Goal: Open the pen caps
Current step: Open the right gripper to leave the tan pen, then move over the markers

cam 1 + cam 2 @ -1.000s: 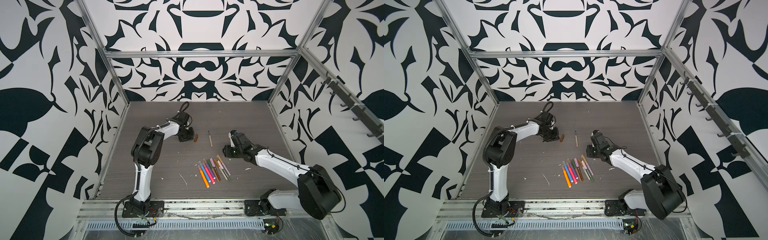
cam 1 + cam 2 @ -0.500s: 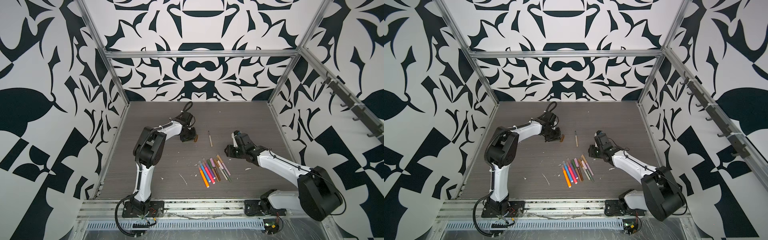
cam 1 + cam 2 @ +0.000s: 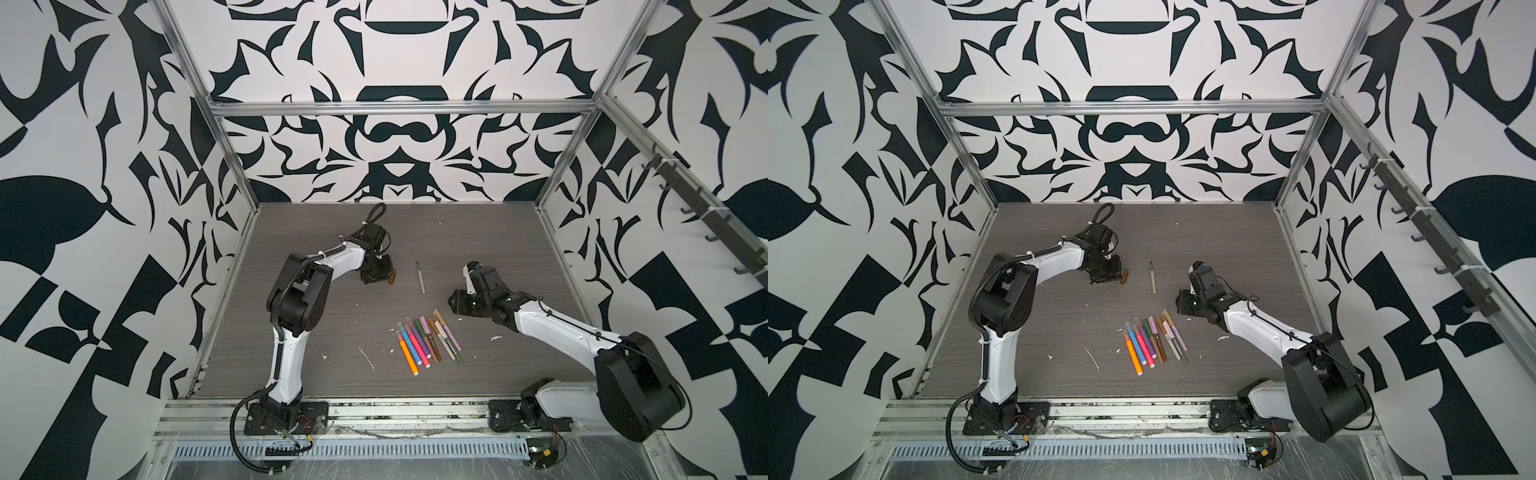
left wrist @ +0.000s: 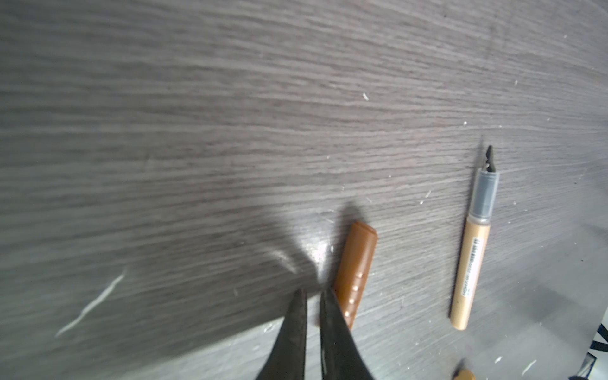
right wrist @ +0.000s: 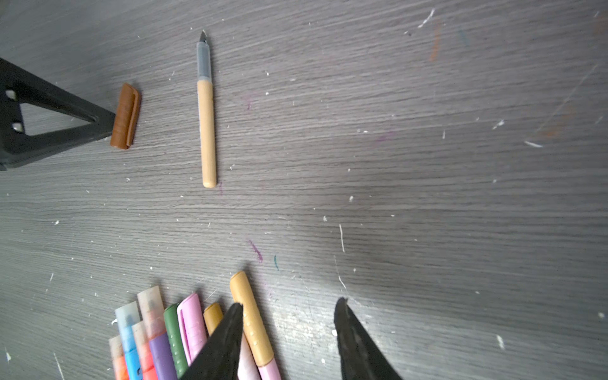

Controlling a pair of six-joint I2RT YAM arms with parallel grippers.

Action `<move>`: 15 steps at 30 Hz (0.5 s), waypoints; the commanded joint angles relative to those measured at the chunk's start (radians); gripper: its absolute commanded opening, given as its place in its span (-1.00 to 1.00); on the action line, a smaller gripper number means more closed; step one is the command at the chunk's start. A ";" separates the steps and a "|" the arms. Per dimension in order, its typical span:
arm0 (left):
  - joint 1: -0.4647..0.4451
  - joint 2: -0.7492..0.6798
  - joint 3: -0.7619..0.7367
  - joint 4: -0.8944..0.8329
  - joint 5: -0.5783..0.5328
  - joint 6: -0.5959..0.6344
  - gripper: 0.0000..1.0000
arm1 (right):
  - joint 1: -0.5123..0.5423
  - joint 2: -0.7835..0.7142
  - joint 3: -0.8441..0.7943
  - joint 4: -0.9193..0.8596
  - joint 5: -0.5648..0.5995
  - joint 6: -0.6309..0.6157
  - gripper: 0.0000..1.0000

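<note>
A brown pen cap [image 4: 357, 263] lies loose on the table, seen in both top views [image 3: 391, 277] [image 3: 1124, 275] and in the right wrist view [image 5: 125, 115]. My left gripper [image 4: 312, 292] is shut and empty, its tips right beside that cap [image 3: 384, 274]. An uncapped tan pen [image 5: 207, 131] lies a little to the cap's right [image 3: 421, 280]. Nearer the front lies a row of capped pens [image 3: 428, 340] [image 5: 164, 335]. My right gripper [image 5: 289, 304] stands open low over the row's right end, one finger above a tan-capped pink pen [image 5: 251, 322].
Small white flecks and a white sliver [image 3: 366, 358] are scattered over the grey wood table [image 3: 332, 332]. Patterned walls and aluminium frame rails [image 3: 224, 299] close in the table on three sides. Both arm bases [image 3: 282, 415] sit at the front edge.
The left arm's elbow has shifted slightly right while its tips stay by the brown cap. The right gripper has barely moved.
</note>
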State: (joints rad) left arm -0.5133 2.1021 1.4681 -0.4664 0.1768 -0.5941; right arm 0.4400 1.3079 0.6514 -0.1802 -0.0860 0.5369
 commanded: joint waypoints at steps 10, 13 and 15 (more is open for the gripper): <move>-0.011 0.070 -0.036 -0.128 -0.044 0.008 -0.68 | -0.009 -0.003 -0.002 0.026 -0.007 0.009 -0.03; -0.013 0.071 -0.035 -0.126 -0.044 0.008 -0.67 | -0.011 -0.001 -0.002 0.026 -0.009 0.010 -0.03; -0.013 0.070 -0.036 -0.127 -0.043 0.008 -0.65 | -0.011 0.001 -0.001 0.026 -0.008 0.010 -0.03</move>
State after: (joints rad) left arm -0.5167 2.1021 1.4700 -0.4660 0.1749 -0.5941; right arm 0.4332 1.3083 0.6514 -0.1802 -0.0910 0.5430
